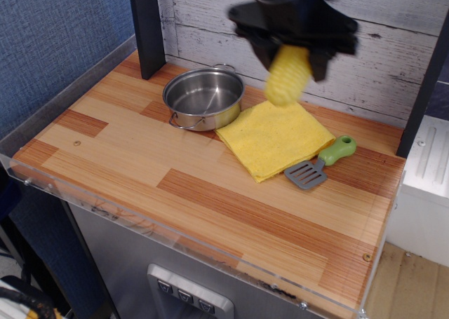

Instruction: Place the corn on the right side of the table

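Observation:
The yellow toy corn (287, 76) hangs in my black gripper (292, 51), which is shut on its upper end. The corn is held in the air above the back edge of the yellow folded cloth (275, 136), right of the steel pot (204, 98). The wooden-plank table (210, 193) lies below, and its right side shows bare planks in front of the spatula. The gripper is blurred by motion.
A grey spatula with a green handle (322, 162) lies right of the cloth. A black post (145, 28) stands at the back left. A white-washed plank wall (393, 45) runs behind the table. A clear plastic rim (175, 238) edges the front.

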`<state>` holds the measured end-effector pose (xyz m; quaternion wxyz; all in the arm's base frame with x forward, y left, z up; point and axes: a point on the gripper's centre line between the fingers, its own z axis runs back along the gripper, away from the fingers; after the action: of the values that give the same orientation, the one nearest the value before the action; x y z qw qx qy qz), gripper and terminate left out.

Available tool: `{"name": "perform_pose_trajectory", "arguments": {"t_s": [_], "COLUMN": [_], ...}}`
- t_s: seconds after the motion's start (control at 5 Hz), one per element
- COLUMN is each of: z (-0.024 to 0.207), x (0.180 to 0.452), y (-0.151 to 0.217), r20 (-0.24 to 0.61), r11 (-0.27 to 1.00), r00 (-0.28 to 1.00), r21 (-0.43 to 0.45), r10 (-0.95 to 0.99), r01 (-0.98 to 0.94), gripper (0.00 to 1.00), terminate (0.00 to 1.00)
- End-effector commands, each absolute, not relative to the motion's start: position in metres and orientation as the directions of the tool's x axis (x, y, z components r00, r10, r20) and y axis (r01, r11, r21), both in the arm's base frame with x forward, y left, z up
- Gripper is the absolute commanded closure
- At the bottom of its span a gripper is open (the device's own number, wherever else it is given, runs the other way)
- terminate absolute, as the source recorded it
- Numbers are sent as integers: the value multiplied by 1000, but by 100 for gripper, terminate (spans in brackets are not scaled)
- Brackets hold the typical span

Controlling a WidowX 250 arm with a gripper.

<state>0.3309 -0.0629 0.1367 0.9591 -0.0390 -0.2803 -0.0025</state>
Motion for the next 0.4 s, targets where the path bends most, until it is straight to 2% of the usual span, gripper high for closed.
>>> {"name": "perform_pose_trajectory", "arguments": {"t_s": [0.0, 0.2], "z": [119, 98], "x": [325, 323], "y": [-93, -103], "r20": [527, 490], "r11": [986, 979], "r00": [843, 858], "r21": [-51, -42], "r10": [-108, -155], "r01": [158, 201], "gripper": [100, 100], "terminate": [0, 0]}}
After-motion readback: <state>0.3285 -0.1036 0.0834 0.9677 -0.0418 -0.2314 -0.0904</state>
